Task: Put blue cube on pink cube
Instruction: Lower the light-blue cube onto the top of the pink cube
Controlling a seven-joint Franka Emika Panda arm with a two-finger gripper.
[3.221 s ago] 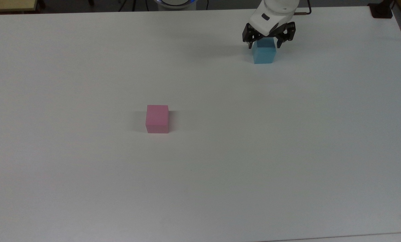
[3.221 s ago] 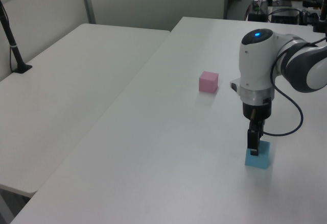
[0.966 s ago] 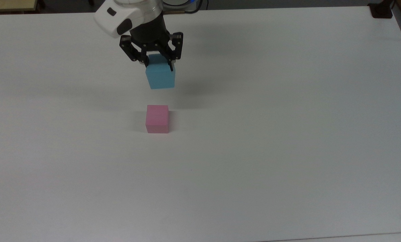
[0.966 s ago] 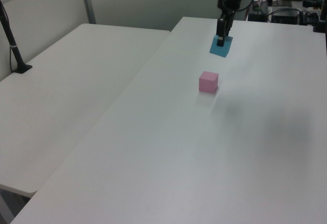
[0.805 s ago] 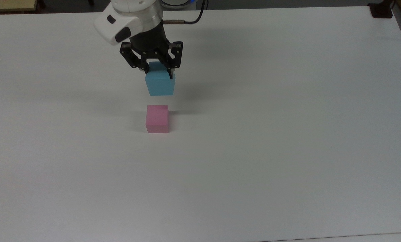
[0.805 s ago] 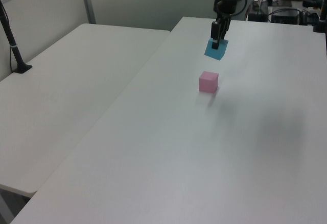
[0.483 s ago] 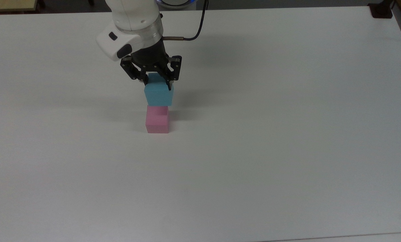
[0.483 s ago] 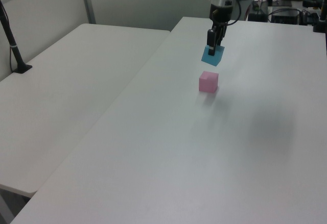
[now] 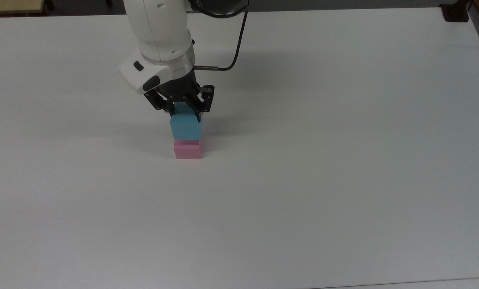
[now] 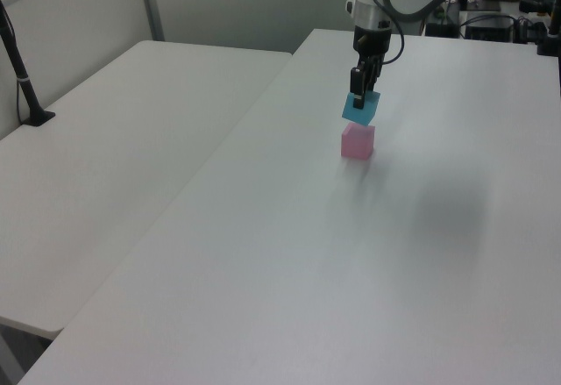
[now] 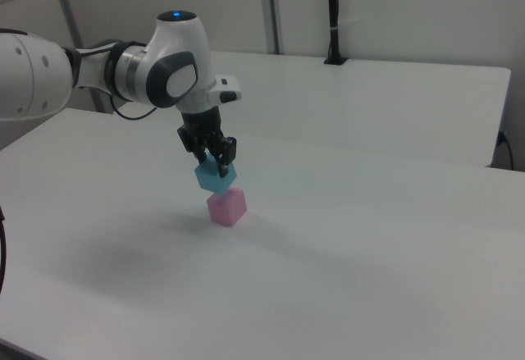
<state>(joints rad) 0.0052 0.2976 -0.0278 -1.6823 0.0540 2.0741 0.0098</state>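
The light blue cube (image 9: 186, 128) hangs in the air, held from above by my gripper (image 9: 185, 114), which is shut on it. In the right view the blue cube (image 11: 215, 179) sits just over the pink cube (image 11: 226, 207), a little toward the right view's left, and I cannot tell whether the two touch. The pink cube (image 9: 188, 149) rests on the white table (image 9: 343, 160), its far part hidden behind the blue one in the top view. The left view shows my gripper (image 10: 358, 99) holding the blue cube (image 10: 361, 110) slightly tilted above the pink cube (image 10: 357, 142).
A second white table (image 10: 114, 139) stands beside the first in the left view, with a black post (image 10: 22, 78) partway along its left edge. A black cable (image 9: 235, 44) runs from the wrist. A black post (image 11: 332, 15) stands on the far table in the right view.
The arm has carried the blue cube from the top view's upper right across to the pink cube and lowered it; over the last second it has come down toward the pink cube's top.
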